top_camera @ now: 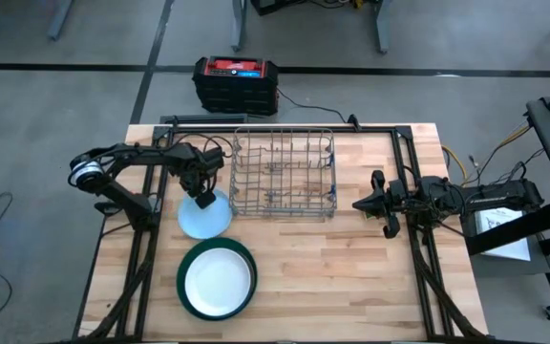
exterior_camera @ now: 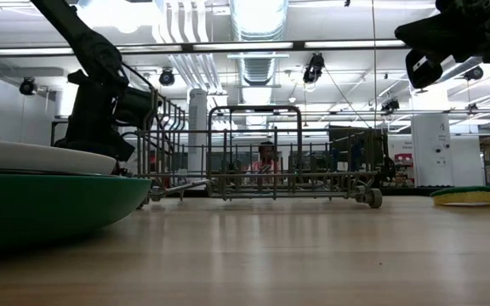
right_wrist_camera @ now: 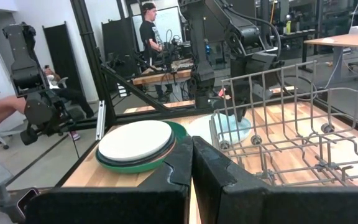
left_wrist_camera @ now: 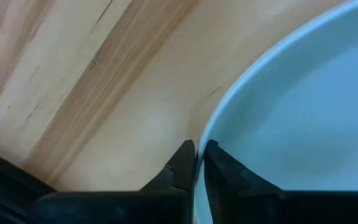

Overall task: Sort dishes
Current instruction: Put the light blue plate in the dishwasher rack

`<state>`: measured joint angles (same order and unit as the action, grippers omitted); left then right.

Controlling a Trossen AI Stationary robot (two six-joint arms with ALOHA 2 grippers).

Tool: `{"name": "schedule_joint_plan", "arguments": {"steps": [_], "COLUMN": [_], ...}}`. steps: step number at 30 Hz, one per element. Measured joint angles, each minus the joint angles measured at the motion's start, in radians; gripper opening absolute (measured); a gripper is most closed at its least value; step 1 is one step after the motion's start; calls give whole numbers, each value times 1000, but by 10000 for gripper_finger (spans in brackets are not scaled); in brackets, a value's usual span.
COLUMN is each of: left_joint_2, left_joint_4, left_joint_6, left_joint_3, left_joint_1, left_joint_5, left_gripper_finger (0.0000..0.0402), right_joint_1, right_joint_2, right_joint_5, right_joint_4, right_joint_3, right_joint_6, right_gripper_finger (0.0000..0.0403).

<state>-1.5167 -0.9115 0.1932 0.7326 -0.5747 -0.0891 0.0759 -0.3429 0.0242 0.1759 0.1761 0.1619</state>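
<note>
A pale blue plate point(top_camera: 205, 216) lies on the wooden table just left of the grey wire rack point(top_camera: 285, 177). My left gripper point(left_wrist_camera: 197, 149) points down at the plate's far rim and is shut on it. Nearer the front edge a white plate point(top_camera: 218, 280) sits inside a larger dark green plate point(top_camera: 185, 287). My right gripper point(top_camera: 359, 204) hangs shut and level to the right of the rack, touching nothing. My left gripper pinches the pale blue plate's rim point(left_wrist_camera: 207, 130) at its far edge, one finger point(left_wrist_camera: 182, 165) outside the plate and the other inside over its well. The fingers come from above, pointing down. The plate's bottom lies on the table.
The wire rack stands at the table's far middle, close beside the blue plate. A red and black box point(top_camera: 235, 84) sits on the floor behind the table. Bare wood point(top_camera: 351, 277) stretches across the near right. People show in the room beyond.
</note>
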Motion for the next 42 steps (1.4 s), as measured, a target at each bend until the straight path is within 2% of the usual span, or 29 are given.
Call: {"name": "schedule_joint_plan", "arguments": {"steps": [6, 10, 21, 32, 37, 42], "left_joint_2": [29, 62, 140, 146, 150, 150], "left_joint_4": [-66, -191, -451, -652, -663, -659], "left_joint_6": [25, 63, 124, 161, 155, 153], "left_joint_3": [25, 90, 315, 546, 648, 741], "left_joint_1": [0, 0, 10, 31, 54, 76], "left_joint_5": [-14, -99, -269, -409, -473, -620], "left_gripper_finger": [2, 1, 0, 0, 0, 0], "right_joint_1": [0, 0, 0, 0, 0, 0], "right_joint_2": [0, 0, 0, 0, 0, 0], "right_joint_5": [0, 0, 0, 0, 0, 0], "right_joint_4": [0, 0, 1, 1, 0, 1], "right_joint_3": [0, 0, 0, 0, 0, 0], "right_joint_6": [0, -3, -4, -6, -5, -5], "right_gripper_finger": [0, 0, 0, 0, 0, 0]}}
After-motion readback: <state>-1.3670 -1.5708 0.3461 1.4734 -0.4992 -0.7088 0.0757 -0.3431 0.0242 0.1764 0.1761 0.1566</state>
